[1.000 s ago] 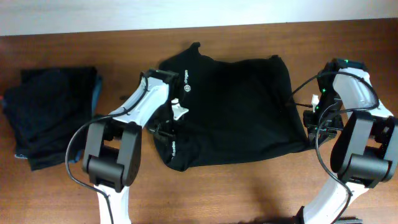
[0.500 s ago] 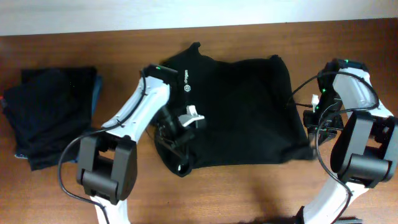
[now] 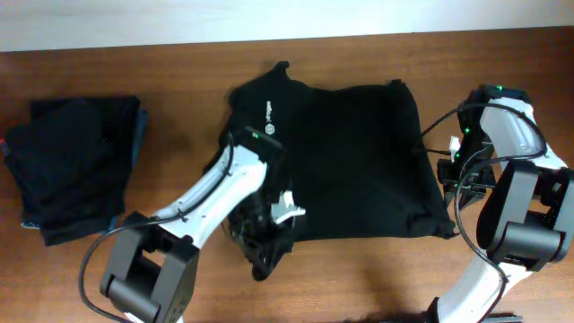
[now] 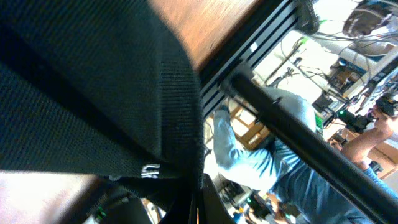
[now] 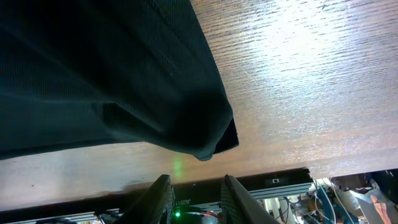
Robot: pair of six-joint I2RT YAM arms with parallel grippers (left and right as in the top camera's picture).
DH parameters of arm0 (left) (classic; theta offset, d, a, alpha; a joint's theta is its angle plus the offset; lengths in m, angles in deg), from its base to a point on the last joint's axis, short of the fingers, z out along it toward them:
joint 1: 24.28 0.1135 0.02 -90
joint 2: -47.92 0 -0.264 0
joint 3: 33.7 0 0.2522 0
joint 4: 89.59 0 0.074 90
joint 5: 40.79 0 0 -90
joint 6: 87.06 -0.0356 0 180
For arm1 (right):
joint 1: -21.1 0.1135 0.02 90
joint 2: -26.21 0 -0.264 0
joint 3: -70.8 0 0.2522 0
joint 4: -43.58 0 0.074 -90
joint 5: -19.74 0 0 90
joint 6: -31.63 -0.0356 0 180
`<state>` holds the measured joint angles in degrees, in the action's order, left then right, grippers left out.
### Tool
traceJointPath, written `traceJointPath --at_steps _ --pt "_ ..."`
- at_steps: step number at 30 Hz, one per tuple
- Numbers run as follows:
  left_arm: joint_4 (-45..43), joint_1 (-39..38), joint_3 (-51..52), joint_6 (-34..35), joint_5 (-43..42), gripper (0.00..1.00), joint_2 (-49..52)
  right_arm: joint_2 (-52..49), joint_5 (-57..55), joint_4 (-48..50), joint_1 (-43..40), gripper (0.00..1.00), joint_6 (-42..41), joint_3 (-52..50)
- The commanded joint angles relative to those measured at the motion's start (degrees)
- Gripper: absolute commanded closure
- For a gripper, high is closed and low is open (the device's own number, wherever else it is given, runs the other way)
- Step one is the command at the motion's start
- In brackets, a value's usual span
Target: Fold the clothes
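Shirt (image 3: pixel 359 152) spread at frame centre, lower-left hem pinched in closed left gripper (image 3: pixel 262 240); lower-right corner just ahead of right gripper (image 5: pixel 196 190), fingers apart. Folded stack (image 3: pixel 76 166) far left.

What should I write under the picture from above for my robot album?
Left gripper pinches the black shirt's near edge on the wooden table; a folded dark stack sits off to the left.

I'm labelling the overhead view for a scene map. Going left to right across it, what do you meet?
From the left: folded dark stack → spread black shirt → right arm. The left arm overlaps the shirt, so it is left out.
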<state>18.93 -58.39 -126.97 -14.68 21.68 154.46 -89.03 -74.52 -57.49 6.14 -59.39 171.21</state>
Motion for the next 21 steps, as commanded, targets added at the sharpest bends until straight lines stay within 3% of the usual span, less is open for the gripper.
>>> traceJointPath --at_steps 1,2,5,7,13,16,21 --pt "-1.7 -0.6 7.1 7.7 4.7 1.0 -0.7 1.0 0.1 0.0 -0.1 0.69 0.1 -0.2" --pt "-2.5 -0.6 8.3 8.7 5.7 0.99 -0.7 1.0 0.1 0.0 -0.1 0.69 0.1 -0.2" --pt "-5.6 -0.4 10.1 9.9 8.9 0.74 -0.7 1.0 0.4 0.0 -0.1 0.69 0.1 -0.2" --pt "-6.4 0.5 7.9 12.1 13.0 0.67 -0.7 1.0 1.1 0.0 -0.1 0.69 0.1 0.3" --pt "-11.8 3.5 -5.9 19.0 23.8 0.67 -0.8 1.5 10.0 -1.3 0.0 0.69 5.6 5.0" --pt "-19.0 6.4 -13.6 21.5 26.8 0.65 -0.8 3.3 18.0 -0.8 0.5 0.69 11.6 7.3" --pt "-30.8 13.3 -15.0 22.0 26.9 0.64 -0.3 4.2 24.0 3.3 1.5 0.69 14.8 7.0"
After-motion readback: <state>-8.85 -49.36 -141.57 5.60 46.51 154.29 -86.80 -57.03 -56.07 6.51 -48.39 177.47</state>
